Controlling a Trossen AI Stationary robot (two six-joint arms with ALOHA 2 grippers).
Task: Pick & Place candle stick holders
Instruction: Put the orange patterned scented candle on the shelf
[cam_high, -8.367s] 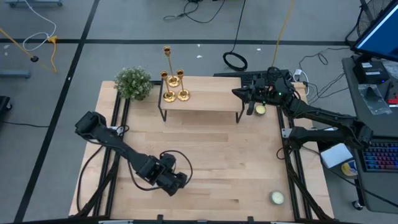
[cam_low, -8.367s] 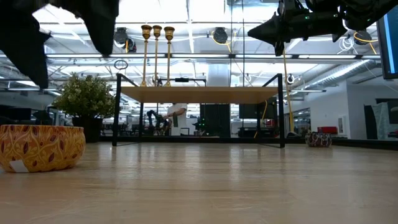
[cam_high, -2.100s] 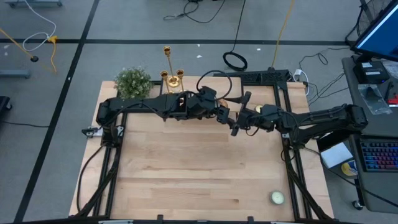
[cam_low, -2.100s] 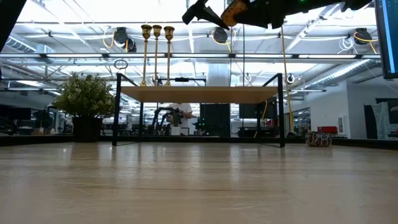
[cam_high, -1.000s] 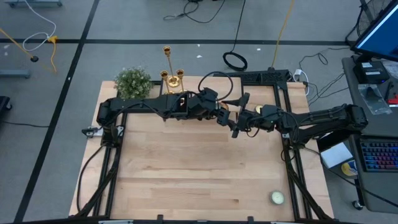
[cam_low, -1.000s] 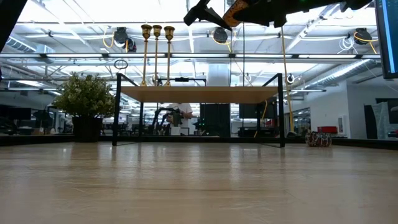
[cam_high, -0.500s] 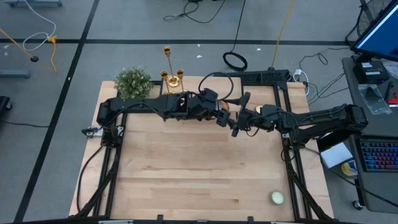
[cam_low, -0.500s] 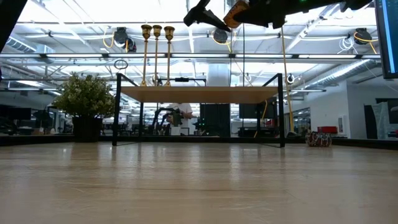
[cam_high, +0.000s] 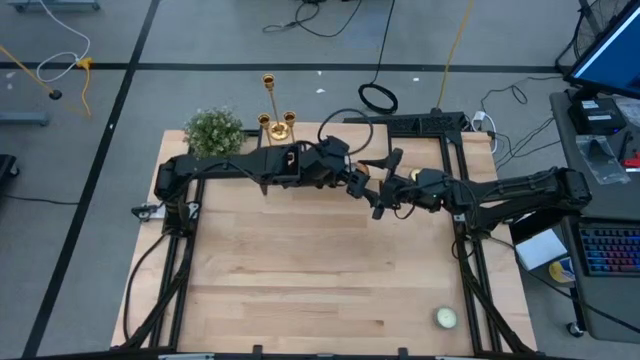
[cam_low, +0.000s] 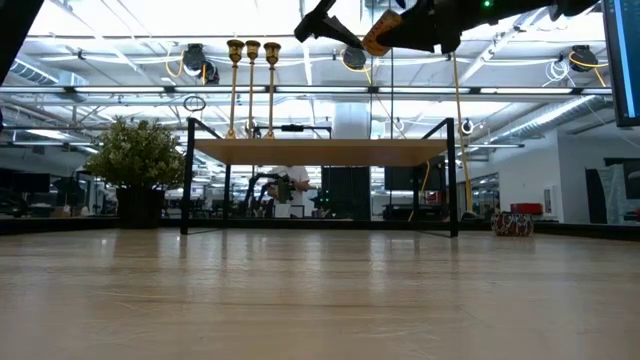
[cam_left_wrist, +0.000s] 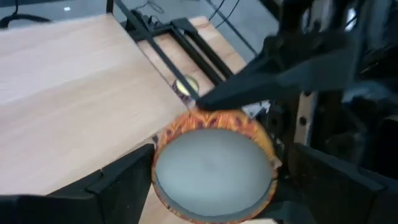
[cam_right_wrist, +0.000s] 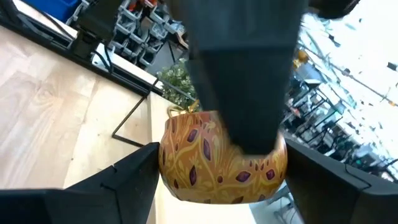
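Worktop: pale wooden worktop (cam_high: 300, 290); the near part carries only a short round pale candle (cam_high: 445, 318) at its near right corner.

Right gripper: the right gripper (cam_high: 385, 190) hangs in mid-air above the middle of the worktop. Its fingers press on both sides of a round orange bowl with a leaf pattern (cam_right_wrist: 205, 168), so it is gripping the bowl.

Left gripper: the left gripper (cam_high: 358, 180) meets the right one over the same bowl. Its fingers are spread wide and flank the bowl with a narrow gap on each side, so it is open and carries nothing.

Stand: small raised wooden stand on black metal legs (cam_low: 320, 152), at the far side of the worktop, partly under both arms.

Candle stick holders: three shiny gold metal candlesticks of differing heights (cam_high: 275, 122) stand upright and close together on the far left end of the stand. No gripper touches them.

Handling (judgement): stiff metal, probably light. The thin stems are polished and likely slippery, and the tall ones are top-heavy.

Hold (judgement): grip across the stem low down, just above the flared base, and keep it upright. Take an outer one first, since the neighbours stand close enough to be knocked over.

Plant: small bushy green plant (cam_high: 213, 133), just left of the stand.
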